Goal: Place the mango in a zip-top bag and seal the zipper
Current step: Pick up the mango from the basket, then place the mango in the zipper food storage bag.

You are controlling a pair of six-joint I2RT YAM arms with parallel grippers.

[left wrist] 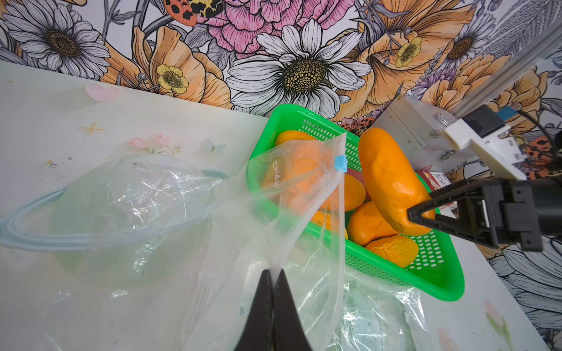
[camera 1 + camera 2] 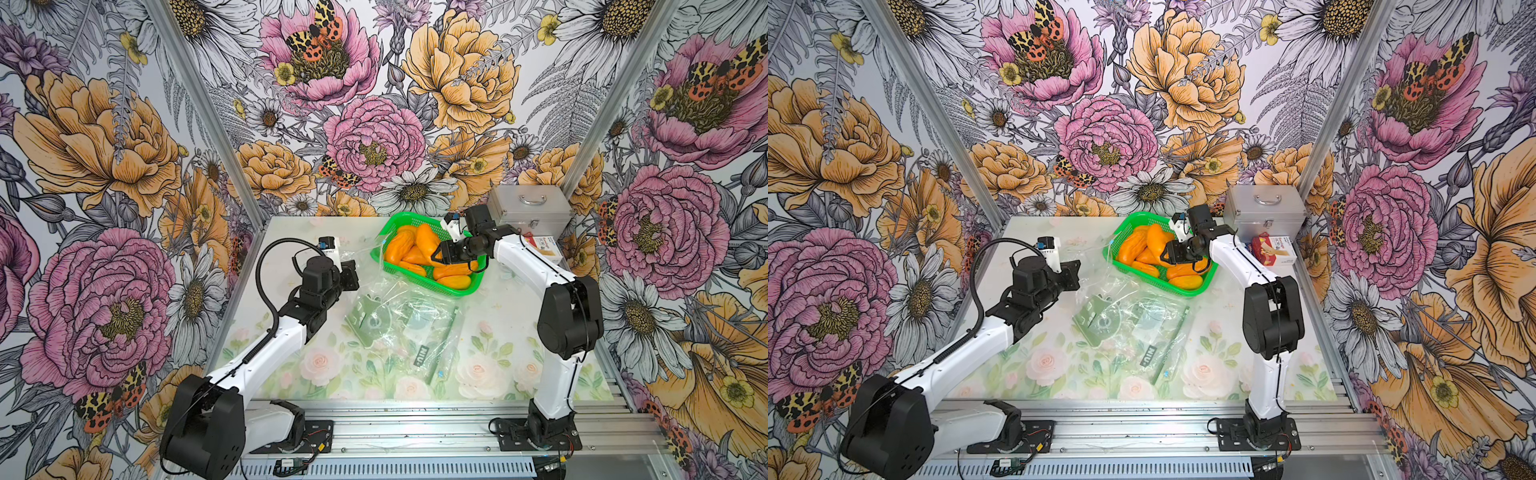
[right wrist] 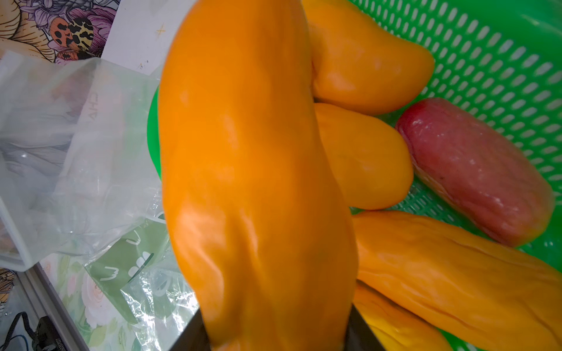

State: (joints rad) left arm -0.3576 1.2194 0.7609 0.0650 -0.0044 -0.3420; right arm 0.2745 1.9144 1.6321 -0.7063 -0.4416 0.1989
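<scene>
My right gripper (image 2: 437, 254) (image 3: 278, 334) is shut on one end of a long orange mango (image 2: 428, 237) (image 3: 249, 182). It holds the mango (image 1: 392, 182) raised over the green basket (image 2: 424, 283) (image 1: 441, 285). My left gripper (image 1: 275, 273) (image 2: 352, 272) is shut on the rim of a clear zip-top bag (image 1: 289, 197), just left of the basket. The bag's mouth gapes toward the basket and its blue slider (image 1: 340, 162) sits at the far end of the zipper. In both top views the bag (image 2: 1100, 266) is faint.
Several more mangoes (image 3: 362, 158) and a reddish fruit (image 3: 474, 170) lie in the basket. A heap of clear bags (image 2: 407, 328) covers the table's middle. A silver case (image 2: 528, 208) and a red-and-white box (image 2: 544, 247) stand at the back right.
</scene>
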